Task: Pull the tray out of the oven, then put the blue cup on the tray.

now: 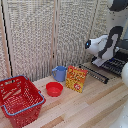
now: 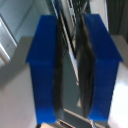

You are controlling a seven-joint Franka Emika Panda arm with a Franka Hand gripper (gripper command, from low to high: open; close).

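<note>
The oven (image 1: 123, 46) stands at the exterior view's right edge, mostly cut off, with its door (image 1: 95, 74) dropped open. The tray (image 1: 116, 65), a dark wire rack, sticks out of it over the door. My gripper (image 1: 98, 62) is at the tray's front edge. In the blurred wrist view the two blue fingers (image 2: 45, 65) of my gripper (image 2: 72, 50) are closed on a thin dark edge with bars (image 2: 70, 6) beyond it, which I take for the tray. The blue cup (image 1: 60, 73) stands upright on the wooden table, at the back, far from the gripper.
An orange cereal box (image 1: 76, 79) stands between the cup and the open door. A shallow red bowl (image 1: 54, 89) sits in front of the cup. A red basket (image 1: 19, 100) fills the front left. A slatted screen (image 1: 45, 30) closes off the back.
</note>
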